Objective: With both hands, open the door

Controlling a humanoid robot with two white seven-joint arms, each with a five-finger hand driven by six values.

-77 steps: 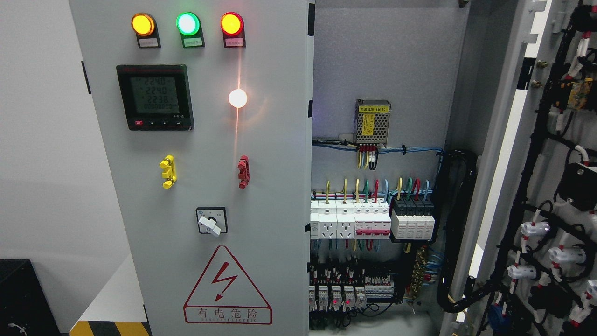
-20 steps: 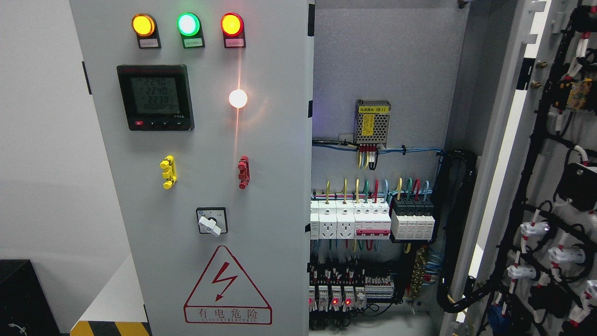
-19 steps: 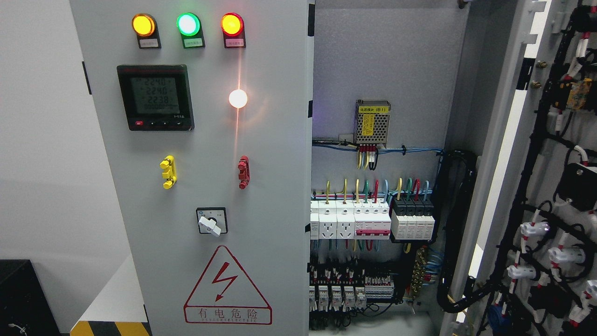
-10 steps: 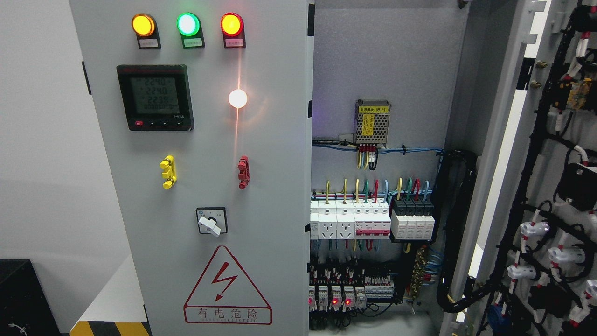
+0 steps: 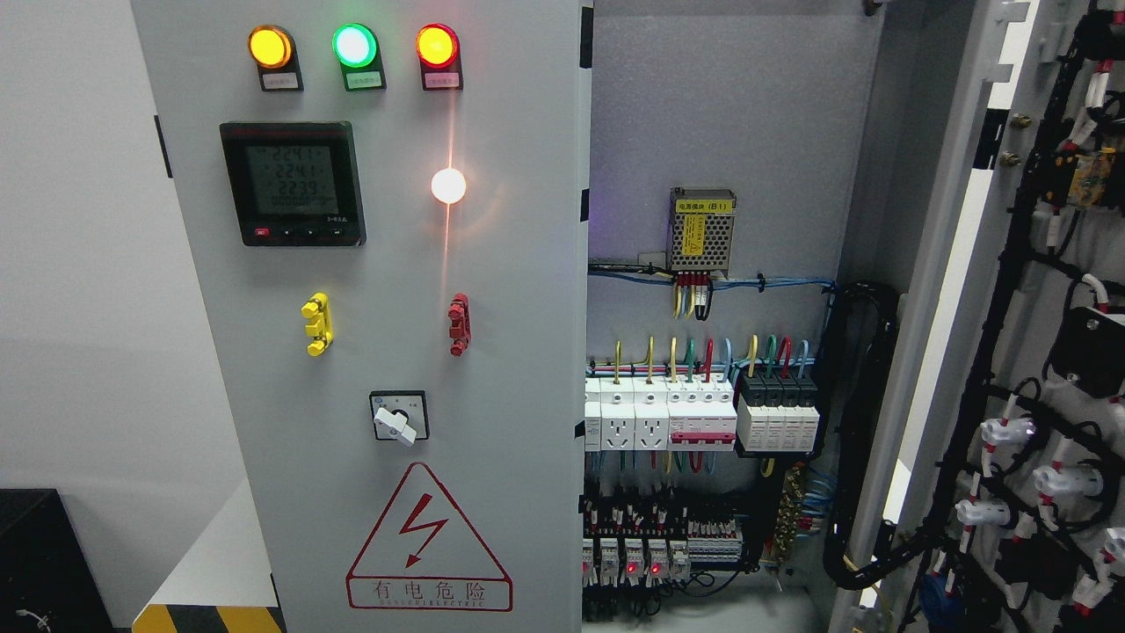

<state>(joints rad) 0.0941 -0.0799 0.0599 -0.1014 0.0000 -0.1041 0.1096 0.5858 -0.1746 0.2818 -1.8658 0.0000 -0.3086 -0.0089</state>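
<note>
Two doors on this grey steel electrical cabinet, and you're looking at them with neither robot hand anywhere in the head view, so I can't tell you whether the fingers are spread or curled.

The left grey door panel [image 5: 492, 290] fills the middle-left of the picture. It carries the three round indicator lamps [image 5: 353, 46], the black digital meter [image 5: 293, 183], the yellow handle [image 5: 316, 323], the red handle [image 5: 459, 323] and the red-bordered warning triangle [image 5: 428, 545]. It looks closed or very nearly so. The right grey door [image 5: 945, 290] is swung well out, its wired inner face showing at the far right, and the cabinet interior with white breakers [image 5: 659, 413] is exposed between them.

What matters for your next move: the left door's long axis is vertical, and its free edge [image 5: 582, 290] runs straight up and down just right of the red handle. My guess is the left arm, coming in from the lower left, has the shorter reach to the handles, while the right arm sits nearer that free edge.
</note>
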